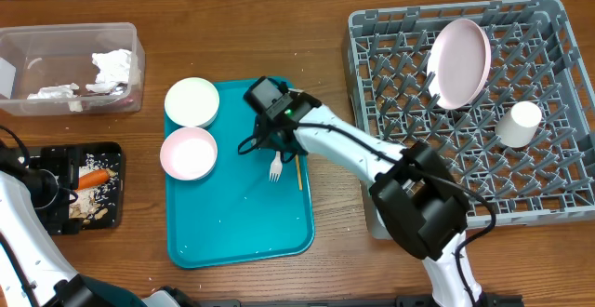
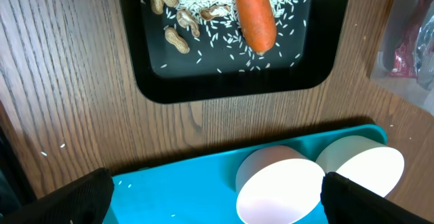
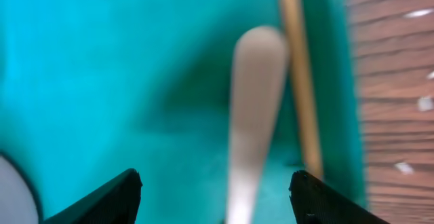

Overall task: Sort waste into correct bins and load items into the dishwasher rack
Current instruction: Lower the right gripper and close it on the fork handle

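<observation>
Your right fingers [image 3: 108, 200] stand apart astride the white fork [image 3: 252, 95] lying on the teal tray [image 3: 102, 61], not gripping it; your left fingers [image 2: 74, 200] gape wide, empty, near the black tray [image 2: 203, 81].

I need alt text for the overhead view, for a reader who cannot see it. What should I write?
The right gripper hangs over a white fork and a wooden stick on a teal tray that also holds a white bowl and a pink bowl. Beside the tray, a grey rack holds a pink plate and a white cup.
</observation>
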### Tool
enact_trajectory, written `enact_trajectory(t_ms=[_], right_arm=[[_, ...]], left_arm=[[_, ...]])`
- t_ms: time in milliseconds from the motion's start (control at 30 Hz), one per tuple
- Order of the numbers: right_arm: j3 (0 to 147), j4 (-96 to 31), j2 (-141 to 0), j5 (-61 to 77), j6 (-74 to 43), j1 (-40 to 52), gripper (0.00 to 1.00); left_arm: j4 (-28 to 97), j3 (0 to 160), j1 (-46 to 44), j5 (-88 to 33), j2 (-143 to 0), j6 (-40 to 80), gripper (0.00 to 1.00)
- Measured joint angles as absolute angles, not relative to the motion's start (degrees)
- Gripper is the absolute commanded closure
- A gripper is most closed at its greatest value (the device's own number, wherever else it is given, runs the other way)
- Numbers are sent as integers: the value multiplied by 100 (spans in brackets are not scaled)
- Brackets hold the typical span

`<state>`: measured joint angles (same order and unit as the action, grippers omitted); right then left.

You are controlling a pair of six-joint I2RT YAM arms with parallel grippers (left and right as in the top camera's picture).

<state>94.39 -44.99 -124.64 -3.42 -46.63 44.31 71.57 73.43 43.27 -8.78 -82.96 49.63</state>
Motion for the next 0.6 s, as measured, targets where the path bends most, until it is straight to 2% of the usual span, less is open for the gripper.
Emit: enact_trajectory(t_ms=[600], right_arm=[[9439,-4541,-12608,-552,-4915,4648,27]], left_arm=[[7159,7343,4327,-875,-8296,4963,0]])
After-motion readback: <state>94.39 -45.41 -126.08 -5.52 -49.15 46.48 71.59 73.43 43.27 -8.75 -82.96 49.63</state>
